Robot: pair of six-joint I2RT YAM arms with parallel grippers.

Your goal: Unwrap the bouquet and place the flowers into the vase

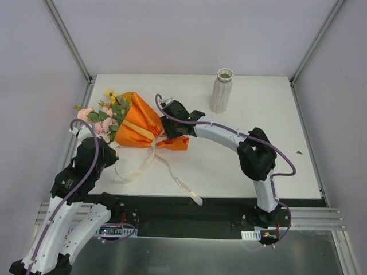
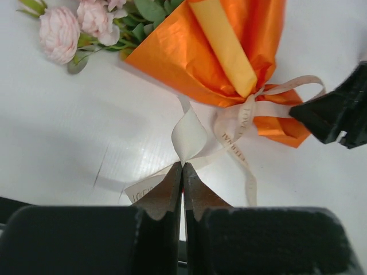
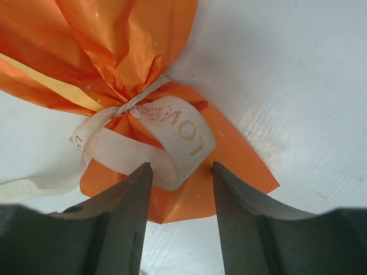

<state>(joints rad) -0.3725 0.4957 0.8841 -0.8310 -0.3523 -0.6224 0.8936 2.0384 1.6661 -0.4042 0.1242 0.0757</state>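
left fingers (image 2: 163, 197) pinching ribbon (image 2: 189, 134), right fingers (image 3: 123, 206) apart

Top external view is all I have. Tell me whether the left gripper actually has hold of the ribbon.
Observer: Yes. In the left wrist view the left gripper is shut on a strand of the cream ribbon, just below a twisted fold.
Operator: Now report the right gripper's jaws.
Observer: The right gripper is open. Its fingers stand on either side of the lettered ribbon loop, with the jaws apart.
Operator: Check the knot.
Observer: The knot is tied and cinches the orange paper tight.
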